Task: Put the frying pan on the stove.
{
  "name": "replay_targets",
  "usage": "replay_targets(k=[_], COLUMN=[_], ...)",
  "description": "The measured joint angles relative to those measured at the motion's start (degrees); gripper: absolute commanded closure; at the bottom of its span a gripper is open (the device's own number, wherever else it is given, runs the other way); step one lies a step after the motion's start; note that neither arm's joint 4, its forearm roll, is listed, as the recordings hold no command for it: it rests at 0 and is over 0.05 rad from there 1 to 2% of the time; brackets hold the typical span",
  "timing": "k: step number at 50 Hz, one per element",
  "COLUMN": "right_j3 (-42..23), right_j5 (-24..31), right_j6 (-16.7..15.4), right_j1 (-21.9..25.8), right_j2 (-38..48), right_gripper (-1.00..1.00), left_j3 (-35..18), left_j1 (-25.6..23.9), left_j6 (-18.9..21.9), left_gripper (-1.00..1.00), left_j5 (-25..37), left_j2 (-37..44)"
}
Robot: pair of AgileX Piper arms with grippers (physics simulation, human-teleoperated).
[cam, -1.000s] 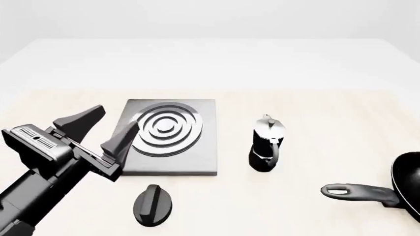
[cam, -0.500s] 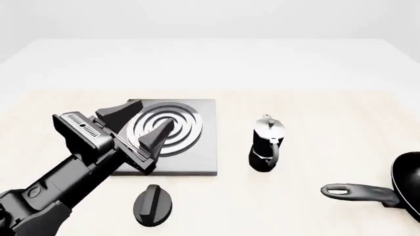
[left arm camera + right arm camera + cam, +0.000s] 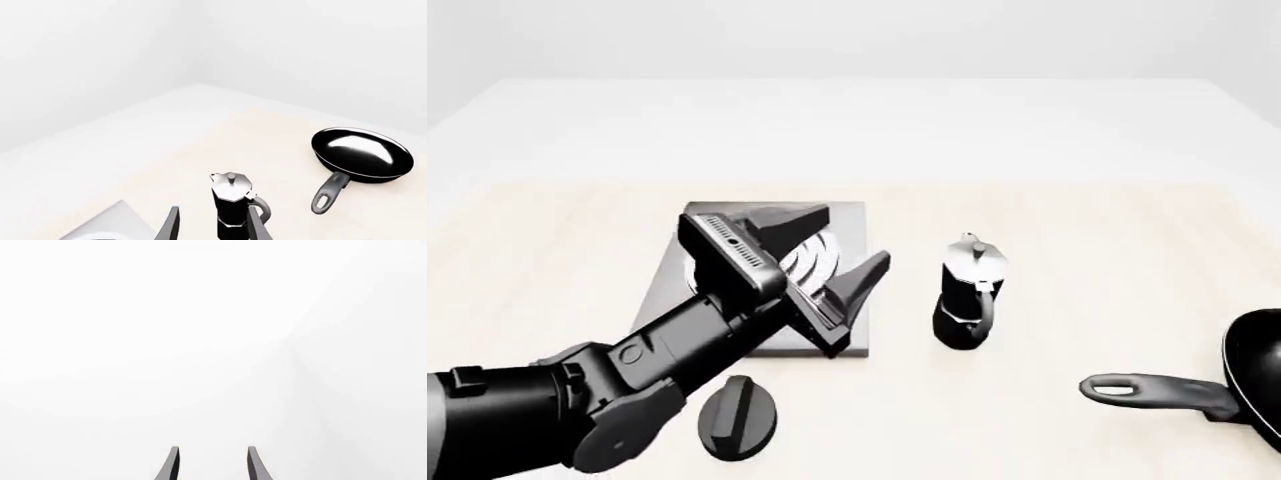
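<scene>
Table (image 3: 1121,200): pale, carries all items. Stove (image 3: 851,222): left of centre, partly covered by the left gripper (image 3: 843,244), fingers apart, holding nothing. Frying pan (image 3: 1174,392): near right edge, well apart from stove. Pot (image 3: 970,292): between them. Knob (image 3: 738,416): near stove. Right gripper (image 3: 212,465): fingers apart, empty.

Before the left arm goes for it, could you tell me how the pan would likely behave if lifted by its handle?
The pan would probably tip bowl-down: its long handle sits far off the round bowl. The glossy inside suggests a hard, stiff shell, unlikely to flex. Lying flat on the table, it would likely slide rather than roll if pushed.
</scene>
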Motion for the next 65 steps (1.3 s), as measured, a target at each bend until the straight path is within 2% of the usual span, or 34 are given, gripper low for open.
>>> replay_targets(k=[14, 36, 65], right_j3=[-1.4, 0.2, 0.7], right_j5=[-0.1, -2.9, -3.8], right_j6=[1.5, 3.5, 5.2], right_j1=[-2.0, -4.4, -6.2], right_j2=[0.0, 0.0, 0.0], right_gripper=[-1.0, -1.0, -1.0], left_j3=[-6.0, -15.4, -27.5], left_j1=[-5.2, -11.4, -15.6], left_j6=[0.1, 1.6, 3.5], left_gripper=[-1.0, -1.0, -1.0], left_j5=[1.1, 6.0, 13.9], left_j2=[6.4, 13.7, 21.9])
